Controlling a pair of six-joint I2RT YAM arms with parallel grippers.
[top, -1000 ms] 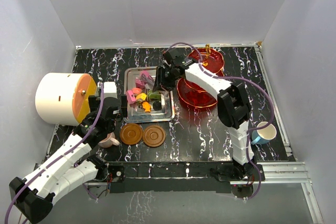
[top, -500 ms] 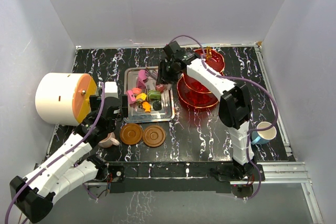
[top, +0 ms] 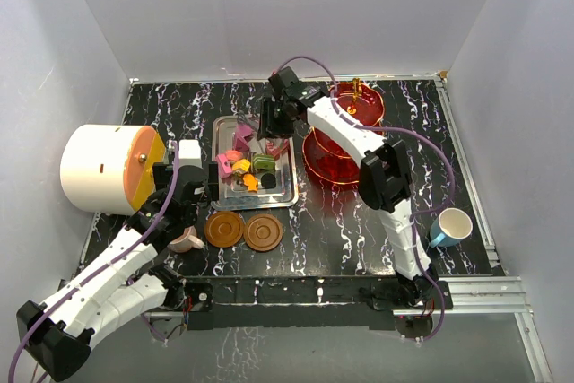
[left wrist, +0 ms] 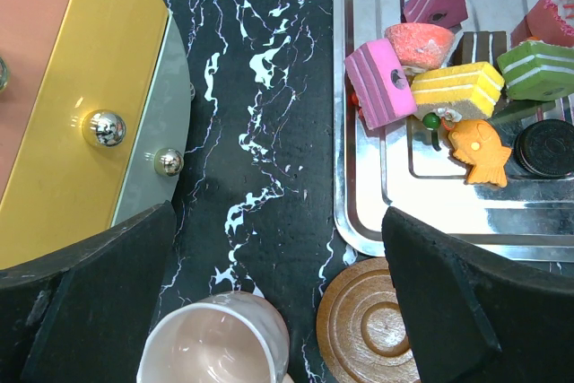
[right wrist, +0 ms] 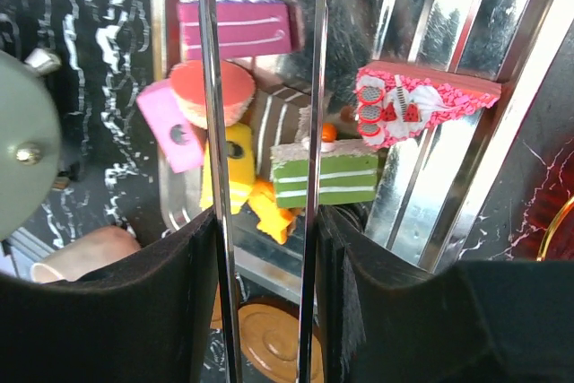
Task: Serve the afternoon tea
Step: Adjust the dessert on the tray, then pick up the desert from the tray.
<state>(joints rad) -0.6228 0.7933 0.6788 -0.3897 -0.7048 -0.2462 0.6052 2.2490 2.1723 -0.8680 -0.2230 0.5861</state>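
Right fingers [right wrist: 265, 221] hover part-open, holding metal tongs, over the tray [top: 285, 195] of sweets [top: 253, 164], apparently selecting one for the stand [top: 345, 145]; left fingers [left wrist: 269, 302], wide open and empty, wait above the pink cup [left wrist: 215, 343].

The black tabletop with white marble veining [top: 350, 230] is filling the middle of the top view. The flat mirror-silver steel tray [top: 285, 195], centre-left, is carrying small sweets [left wrist: 453, 91] showing pink, yellow, green, orange, red and black. The see-through red tiered stand with gold stem [top: 334, 159] is sitting right of centre. Two brown round saucers [top: 243, 230] are showing below the tray. The pale pink cup [left wrist: 215, 345] is appearing lower left, the blue cup with white interior [top: 449, 226] lower right. The white drum with orange face [top: 103, 168] is occupying the left.
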